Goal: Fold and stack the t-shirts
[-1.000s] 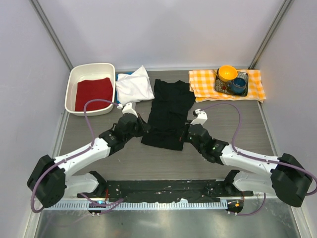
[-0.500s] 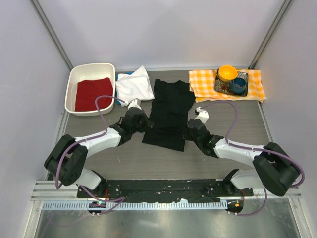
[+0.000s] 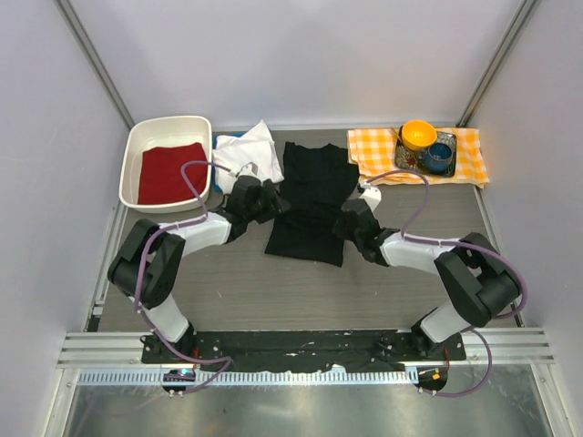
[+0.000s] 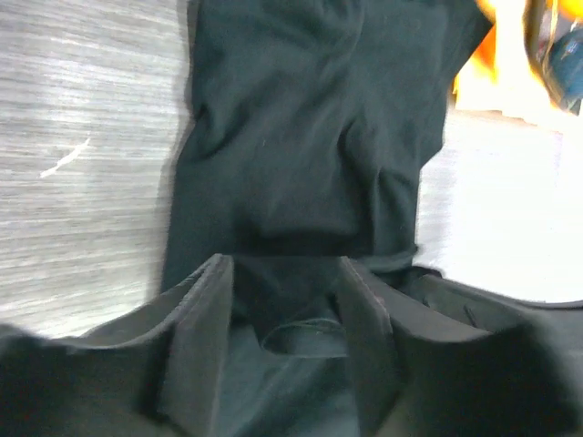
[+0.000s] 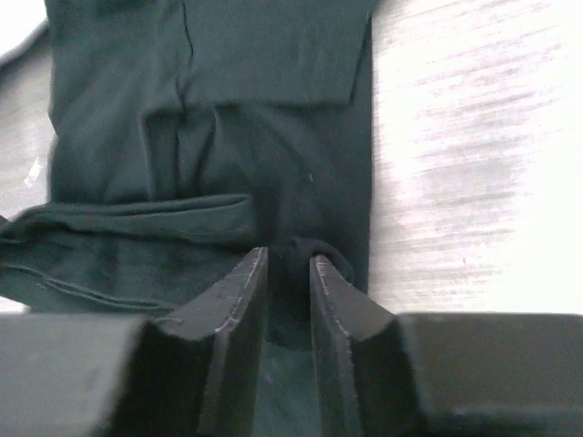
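Top view: black t-shirt lies on surface, middle, toward back. White t-shirt just beside it, on left. Left claw and right claw sit at its two sides. Both are farther from robot than second ago. Near hem came along, so shirt looks shorter. Likely bottom-up fold, started but not done.

Left wrist view: left claw fingers apart, black cloth bunched between. Cannot tell if it pinches.

Right wrist view: right claw almost pressed together, opening over black t-shirt edge.
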Tool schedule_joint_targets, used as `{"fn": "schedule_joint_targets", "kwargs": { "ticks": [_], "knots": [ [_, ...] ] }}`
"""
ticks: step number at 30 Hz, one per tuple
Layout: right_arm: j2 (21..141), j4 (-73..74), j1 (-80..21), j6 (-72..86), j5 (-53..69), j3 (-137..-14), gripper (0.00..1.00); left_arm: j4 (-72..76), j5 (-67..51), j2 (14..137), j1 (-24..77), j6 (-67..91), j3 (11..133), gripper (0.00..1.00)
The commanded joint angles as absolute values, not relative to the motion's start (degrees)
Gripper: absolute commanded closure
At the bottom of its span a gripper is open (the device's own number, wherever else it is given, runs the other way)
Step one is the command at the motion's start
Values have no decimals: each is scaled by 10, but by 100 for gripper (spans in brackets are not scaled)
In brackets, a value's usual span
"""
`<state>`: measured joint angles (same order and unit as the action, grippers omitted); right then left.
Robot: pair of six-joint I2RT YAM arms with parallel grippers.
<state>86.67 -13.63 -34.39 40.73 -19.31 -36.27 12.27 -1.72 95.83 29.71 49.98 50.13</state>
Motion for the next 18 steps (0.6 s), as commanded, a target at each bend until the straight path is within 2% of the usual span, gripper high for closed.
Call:
{"fn": "schedule_joint_targets", "kwargs": {
  "ticks": [1, 2, 4, 9, 13, 18],
  "knots": [
    [891, -136, -326, 405, -206, -440, 45, 140, -26, 982, 281, 497, 566, 1],
    [894, -127, -325, 403, -213, -453, 21, 135, -24, 983, 278, 497, 572, 0],
    [892, -111, -325, 384, -228, -488, 7, 127, -19, 982, 274, 490, 594, 0],
    [864, -49, -331, 351, -234, -552, 4, 80, -26, 948, 265, 484, 626, 0],
    [817, -4, -349, 340, -220, -547, 4, 80, -55, 880, 271, 509, 571, 0],
    [756, 40, -361, 370, -142, -489, 4, 96, -57, 811, 323, 524, 488, 0]
  ]
}}
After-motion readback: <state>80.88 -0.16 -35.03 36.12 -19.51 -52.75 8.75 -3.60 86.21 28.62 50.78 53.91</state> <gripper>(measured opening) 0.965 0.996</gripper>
